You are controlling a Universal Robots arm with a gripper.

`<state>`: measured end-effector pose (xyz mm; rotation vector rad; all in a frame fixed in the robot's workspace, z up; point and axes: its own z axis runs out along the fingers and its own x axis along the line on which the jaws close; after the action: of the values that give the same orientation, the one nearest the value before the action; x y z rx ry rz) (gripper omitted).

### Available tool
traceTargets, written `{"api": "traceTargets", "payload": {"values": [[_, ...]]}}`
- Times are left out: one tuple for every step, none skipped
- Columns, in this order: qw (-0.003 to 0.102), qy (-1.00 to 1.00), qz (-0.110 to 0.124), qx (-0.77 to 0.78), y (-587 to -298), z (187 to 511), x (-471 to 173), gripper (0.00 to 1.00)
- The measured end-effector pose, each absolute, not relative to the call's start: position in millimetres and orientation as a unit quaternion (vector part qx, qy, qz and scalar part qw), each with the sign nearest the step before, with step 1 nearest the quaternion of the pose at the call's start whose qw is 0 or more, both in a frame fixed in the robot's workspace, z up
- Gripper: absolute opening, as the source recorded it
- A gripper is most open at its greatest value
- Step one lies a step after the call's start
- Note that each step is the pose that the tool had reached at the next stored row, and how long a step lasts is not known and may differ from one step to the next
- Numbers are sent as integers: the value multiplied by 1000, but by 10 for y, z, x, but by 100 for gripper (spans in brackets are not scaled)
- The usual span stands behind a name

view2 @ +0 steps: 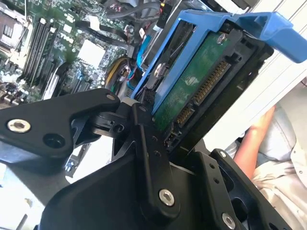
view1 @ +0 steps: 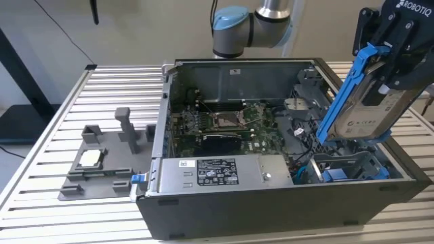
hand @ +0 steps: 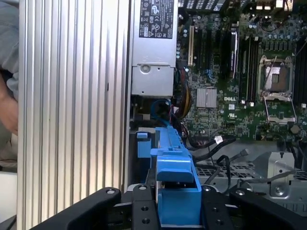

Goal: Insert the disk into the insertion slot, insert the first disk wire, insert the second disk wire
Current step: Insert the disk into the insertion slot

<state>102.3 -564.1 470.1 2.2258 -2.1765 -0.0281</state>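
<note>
- The black linkages of the gripper [view2: 175, 143] lie nearest the lens in both wrist views. Its fingers are pressed in on the disk [view2: 192, 86], gripping it at its upper end.
- In the exterior view the gripper [view1: 388, 76] hangs over the open computer case [view1: 271, 208] at the exterior view's right. The disk [view1: 369, 112] is carried clear of everything below it.
- The disk's long axis stands steeply, close to upright. Its top leans toward the exterior view's right, and its blue carrier frame [view1: 339, 101] runs along the edge that faces the motherboard [view1: 230, 127].
- The insertion slot [view1: 349, 170], a dark cage with blue tabs, sits in the case corner almost directly beneath the disk's lower end. The two look apart, with a gap between them, though the angle makes it hard to judge how well they line up.
- In the first wrist view the carrier frame [hand: 175, 177] points down past the gripper [hand: 177, 213] toward the slot [hand: 143, 146], which lies just beside the power-supply box [hand: 152, 72].
- Loose black cables [hand: 216, 143] lie near the slot on the motherboard side, and none is plugged into the disk.
- The disk is not yet in the slot.
</note>
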Motion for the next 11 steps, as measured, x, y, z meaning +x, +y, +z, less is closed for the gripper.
{"api": "traceTargets", "payload": {"values": [[14, -699, -9, 715, -5641, 4701, 1023, 33], [14, -699, -9, 715, -5642, 4698, 1024, 33], [14, -699, -9, 715, -5642, 4696, 1024, 33], [14, -699, -9, 715, -5641, 4695, 1024, 33], [14, -699, -9, 715, -5641, 4693, 1024, 33], [14, -699, -9, 715, -5641, 4691, 1024, 33], [14, -699, -9, 715, -5642, 4690, 1024, 33], [14, -699, -9, 715, -5642, 4688, 1024, 33], [14, -699, -9, 715, -5642, 4684, 1024, 33], [14, -699, -9, 715, -5642, 4681, 1024, 33], [14, -699, -9, 715, -5642, 4677, 1024, 33]]}}
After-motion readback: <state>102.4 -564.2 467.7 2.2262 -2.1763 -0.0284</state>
